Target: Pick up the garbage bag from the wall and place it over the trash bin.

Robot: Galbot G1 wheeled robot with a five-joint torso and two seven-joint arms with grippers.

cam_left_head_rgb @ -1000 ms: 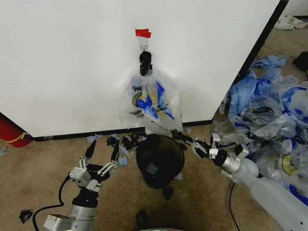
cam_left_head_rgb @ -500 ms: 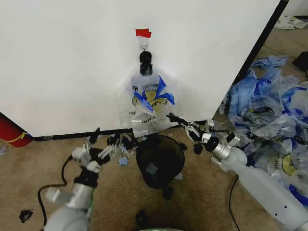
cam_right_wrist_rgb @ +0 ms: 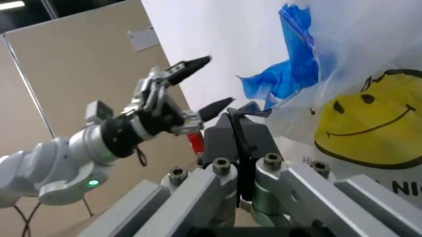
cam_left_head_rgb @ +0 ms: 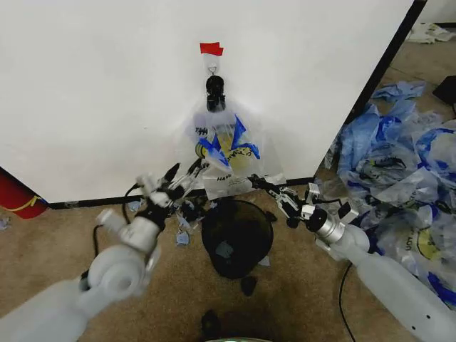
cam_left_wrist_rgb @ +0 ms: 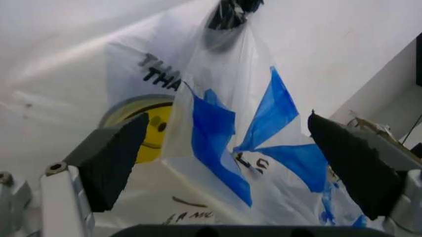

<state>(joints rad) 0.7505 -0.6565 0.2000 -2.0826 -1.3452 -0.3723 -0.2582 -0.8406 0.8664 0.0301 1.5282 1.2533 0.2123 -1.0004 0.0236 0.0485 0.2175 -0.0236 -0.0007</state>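
The garbage bag (cam_left_head_rgb: 226, 151), translucent with a yellow smiley and blue handles, hangs from a black clip (cam_left_head_rgb: 215, 92) under red tape (cam_left_head_rgb: 211, 48) on the white wall (cam_left_head_rgb: 92, 92). My right gripper (cam_left_head_rgb: 259, 182) is shut on the bag's lower right corner, which is above the trash bin (cam_left_head_rgb: 236, 236), a black mesh basket on the floor just below. My left gripper (cam_left_head_rgb: 184, 173) is open at the bag's lower left edge. In the left wrist view the bag (cam_left_wrist_rgb: 218, 123) fills the gap ahead of the spread fingers (cam_left_wrist_rgb: 112, 160). The right wrist view shows the shut fingers (cam_right_wrist_rgb: 231, 136), the smiley (cam_right_wrist_rgb: 369, 131) and the left gripper (cam_right_wrist_rgb: 205, 83) beyond.
A red cylinder (cam_left_head_rgb: 18, 196) stands at the wall's left foot. A heap of bluish plastic bags (cam_left_head_rgb: 399, 157) covers the floor on the right. Small scraps (cam_left_head_rgb: 187, 211) lie left of the bin, and a black strip (cam_left_head_rgb: 381, 68) edges the wall panel.
My left arm has moved across to the bag's left edge. My right gripper has lifted the bag's lower corner.
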